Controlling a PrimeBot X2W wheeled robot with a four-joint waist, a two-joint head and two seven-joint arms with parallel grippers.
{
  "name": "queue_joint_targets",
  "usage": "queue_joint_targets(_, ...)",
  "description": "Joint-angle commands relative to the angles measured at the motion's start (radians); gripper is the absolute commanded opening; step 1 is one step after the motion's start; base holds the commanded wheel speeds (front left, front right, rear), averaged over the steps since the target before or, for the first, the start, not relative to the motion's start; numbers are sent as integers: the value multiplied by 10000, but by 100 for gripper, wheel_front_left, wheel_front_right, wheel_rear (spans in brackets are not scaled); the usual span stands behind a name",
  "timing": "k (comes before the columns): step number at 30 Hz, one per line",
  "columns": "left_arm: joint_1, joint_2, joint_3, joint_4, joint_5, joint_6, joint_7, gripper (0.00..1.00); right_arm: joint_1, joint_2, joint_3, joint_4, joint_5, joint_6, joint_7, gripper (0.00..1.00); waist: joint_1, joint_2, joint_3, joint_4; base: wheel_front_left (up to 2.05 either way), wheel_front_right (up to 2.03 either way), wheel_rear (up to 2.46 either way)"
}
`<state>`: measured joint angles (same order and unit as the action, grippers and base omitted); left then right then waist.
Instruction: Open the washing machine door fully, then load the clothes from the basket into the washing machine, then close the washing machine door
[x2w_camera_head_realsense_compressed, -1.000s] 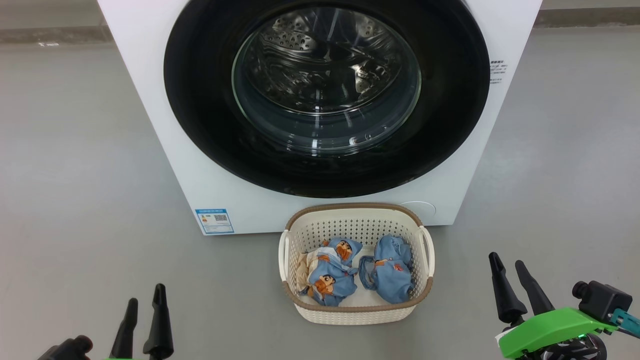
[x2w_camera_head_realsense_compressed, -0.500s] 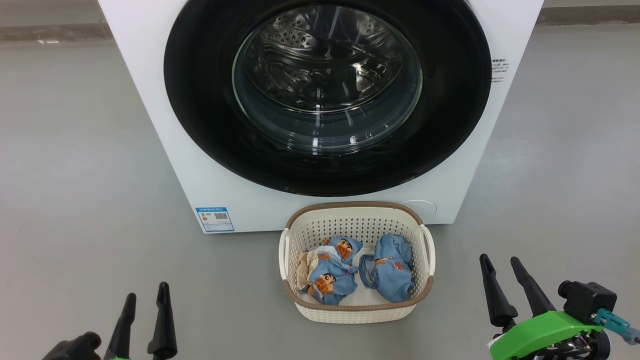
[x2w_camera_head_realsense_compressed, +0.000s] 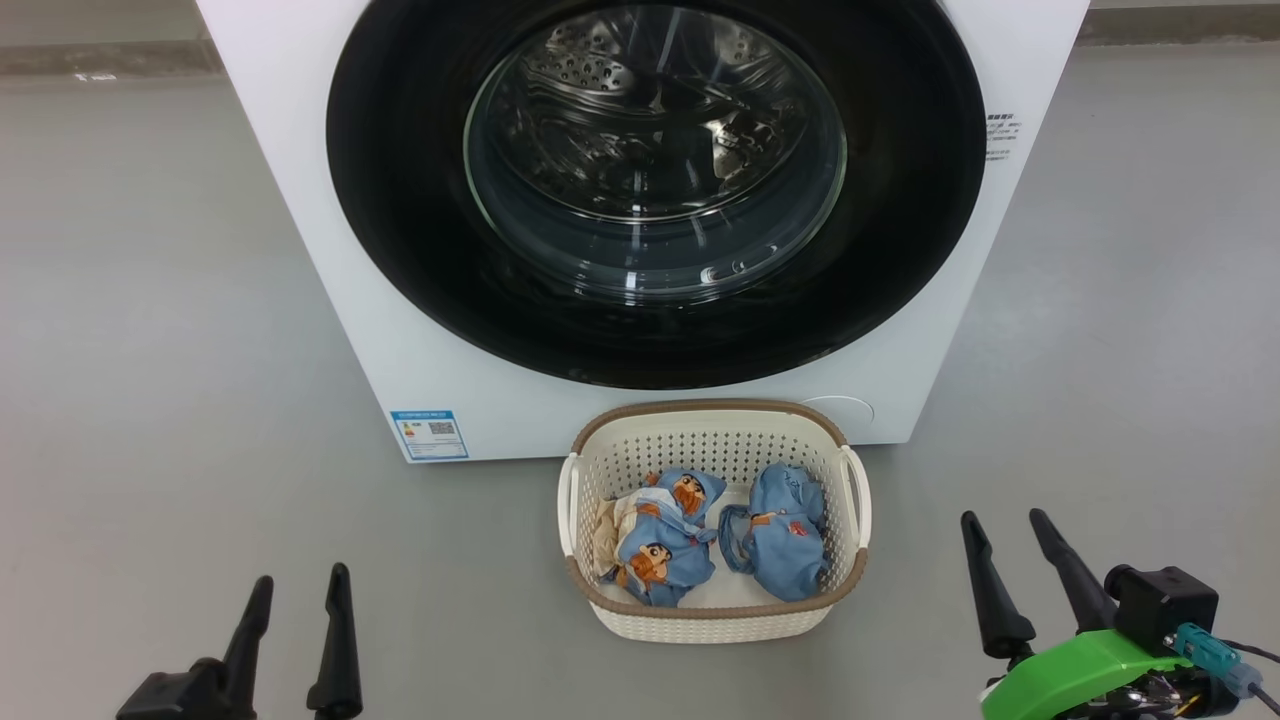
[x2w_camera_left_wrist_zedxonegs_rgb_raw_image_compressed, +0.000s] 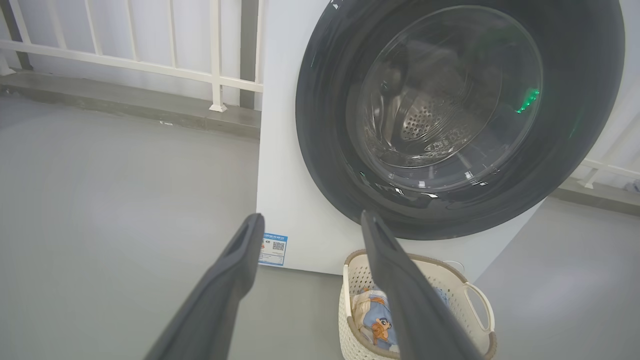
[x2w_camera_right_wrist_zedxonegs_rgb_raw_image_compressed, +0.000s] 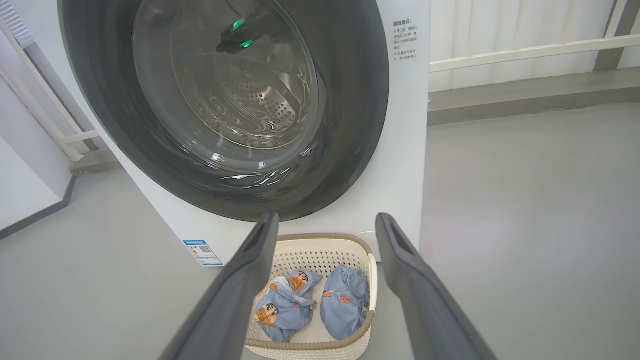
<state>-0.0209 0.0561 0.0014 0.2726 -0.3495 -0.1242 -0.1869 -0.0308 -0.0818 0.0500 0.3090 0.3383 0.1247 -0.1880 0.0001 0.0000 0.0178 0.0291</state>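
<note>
Head view. Looks down on the basket (x2w_camera_head_realsense_compressed: 712, 407), standing on the floor just in front of the washing machine (x2w_camera_head_realsense_compressed: 300, 200). Finds the clothes (x2w_camera_head_realsense_compressed: 665, 545) inside the basket, two blue bundles side by side. Finds the washing machine door (x2w_camera_head_realsense_compressed: 900, 250) directly behind and above the basket, shut flush against the white front, steel drum visible through the glass. Places the left gripper (x2w_camera_head_realsense_compressed: 302, 575) well to the basket's left and the right gripper (x2w_camera_head_realsense_compressed: 1004, 517) near the basket's right, both on the robot's side of it. Shows both with fingers spread wide, holding nothing, touching nothing.

Left wrist view. Looks along two parted, empty fingers toward the door, high behind the basket. Catches the basket low down, with one cartoon-printed garment showing inside. Takes in a white railing (x2w_camera_left_wrist_zedxonegs_rgb_raw_image_compressed: 215, 55) far beyond the basket, past the machine's side.

Right wrist view. Looks between spread, empty fingers onto the basket, both garments lying inside. Shows the door above the basket, closed, no gap at the black rim.

Judgement. Reads as step one, opening the door, not yet begun; loading and closing left to do. Calls for lifting one gripper from beside the basket up to the door's rim and hooking the free edge. Cannot tell the opening side or any handle here. Then calls for swinging the door fully wide without knocking the basket below.
</note>
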Motion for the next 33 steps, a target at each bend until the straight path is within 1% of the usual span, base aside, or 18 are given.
queue_joint_targets(1, -418, 221, 241, -191, 398, -39, -189, 100, -240, -138, 76, -193, -386, 50, -179, 100, 0, 0, 9, -9, 0, 0, 0)
queue_joint_targets(11, -523, 208, 354, -14, 1459, -48, -476, 100, 15, -17, -492, -152, -1742, 55, -465, 100, 0, 0, 65, -78, 0, 0, 0)
queue_joint_targets(20, -640, 218, 435, 82, 2532, -54, -734, 100, 146, 64, -621, -222, -2947, 59, -722, 100, 0, 0, 114, -136, 0, 0, 0)
queue_joint_targets(24, -674, 212, 468, 175, 2631, -56, -749, 100, 147, 102, -638, -219, -3026, 60, -738, 100, 0, 0, 97, -150, 0, 0, 0)
queue_joint_targets(33, -735, 166, 556, 405, 2430, -60, -749, 100, 151, 146, -675, -245, -3024, 60, -738, 100, 0, 0, 56, -173, 0, 0, 0)
